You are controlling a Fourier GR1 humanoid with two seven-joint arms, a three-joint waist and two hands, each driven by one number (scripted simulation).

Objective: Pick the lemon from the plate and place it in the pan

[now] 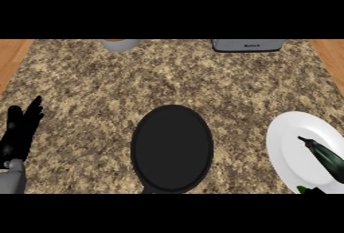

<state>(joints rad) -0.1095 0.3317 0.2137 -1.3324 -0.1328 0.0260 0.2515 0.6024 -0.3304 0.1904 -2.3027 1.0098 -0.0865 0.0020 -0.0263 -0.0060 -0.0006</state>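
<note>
The black round pan (172, 148) lies at the counter's near middle, with nothing in it. A white plate (287, 145) sits at the right edge. A dark, glossy black-green shape (326, 158) reaches across the plate from the right edge and tapers to a thin tip. It is a vegetable, such as a zucchini or cucumber. A small green-and-black bit (308, 189) shows at the plate's near rim. No yellow lemon is visible. My left hand (19, 132) rests open at the far left, fingers up, away from the pan.
At the counter's back edge stand a grey cup or bowl (121, 44) on the left and a grey appliance (247, 45) on the right. Speckled granite counter (168, 77) stretches between them and the pan. Wooden strips (12, 54) flank the counter.
</note>
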